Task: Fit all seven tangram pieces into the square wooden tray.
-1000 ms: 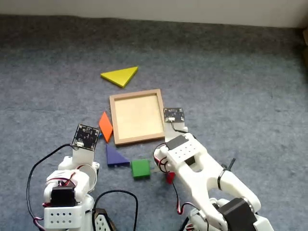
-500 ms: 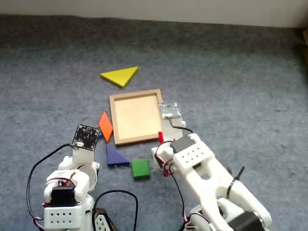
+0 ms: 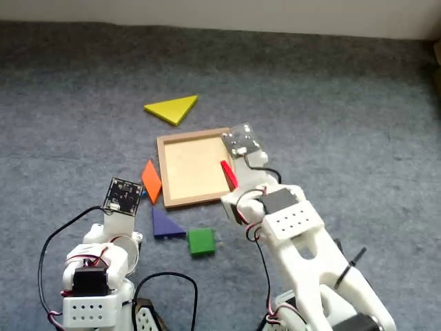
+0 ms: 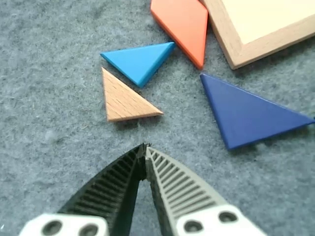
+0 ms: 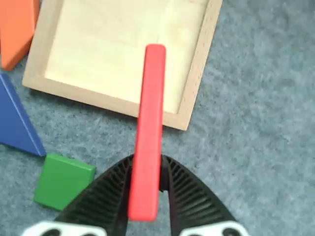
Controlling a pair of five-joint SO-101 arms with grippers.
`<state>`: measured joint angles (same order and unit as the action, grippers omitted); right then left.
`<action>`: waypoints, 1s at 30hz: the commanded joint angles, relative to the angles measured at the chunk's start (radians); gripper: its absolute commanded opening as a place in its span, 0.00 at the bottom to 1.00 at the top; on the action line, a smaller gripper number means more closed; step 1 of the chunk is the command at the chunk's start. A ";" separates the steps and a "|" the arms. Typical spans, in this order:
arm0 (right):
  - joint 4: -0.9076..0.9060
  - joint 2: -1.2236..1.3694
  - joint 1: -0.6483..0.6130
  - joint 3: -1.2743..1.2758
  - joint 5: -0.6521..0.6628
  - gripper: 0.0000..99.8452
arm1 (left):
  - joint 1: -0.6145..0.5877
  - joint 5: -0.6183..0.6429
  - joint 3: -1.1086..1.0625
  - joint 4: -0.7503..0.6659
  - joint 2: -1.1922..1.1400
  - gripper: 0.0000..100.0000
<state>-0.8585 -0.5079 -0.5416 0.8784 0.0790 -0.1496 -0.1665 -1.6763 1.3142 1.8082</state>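
High view puts the task at its very start — the square wooden tray (image 3: 193,134) has nothing lying flat inside it. One piece is in hand: the right claw (image 5: 146,160) is clamped on the red piece (image 5: 150,123), which it holds on edge above the tray's right side, near the corner closest to the arms. Whether the piece's far end touches the tray floor I cannot tell.

The other six lie loose on the grey tabletop (image 3: 331,103). The yellow triangle (image 3: 172,108) sits beyond the tray's far rim, and the orange parallelogram (image 3: 151,181) just beside its left rim. The dark blue triangle (image 3: 164,224) and green square (image 3: 201,241) lie near its front rim. The left wrist view adds a light blue triangle (image 4: 139,60) and a bare wooden triangle (image 4: 124,98), close together beside the orange one.

The left claw (image 4: 144,150) is closed on nothing, its tips just short of the wooden triangle. By my judgement nothing is seated yet — all seven placements remain.
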 commanded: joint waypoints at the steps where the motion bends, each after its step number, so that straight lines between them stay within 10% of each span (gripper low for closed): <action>1: 0.021 0.128 0.019 -0.191 0.020 0.00 | 0.007 -0.003 -0.019 0.005 0.004 0.01; 21: 0.019 0.777 0.068 -0.796 0.026 0.01 | 0.007 -0.003 -0.019 0.005 0.004 0.01; 30: -0.217 0.783 0.045 -0.961 0.020 0.16 | 0.007 -0.003 -0.019 0.005 0.004 0.01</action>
<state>-1.0150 0.2946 -0.4864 0.0130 0.0944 -0.1496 -0.1665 -1.6763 1.3142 1.8082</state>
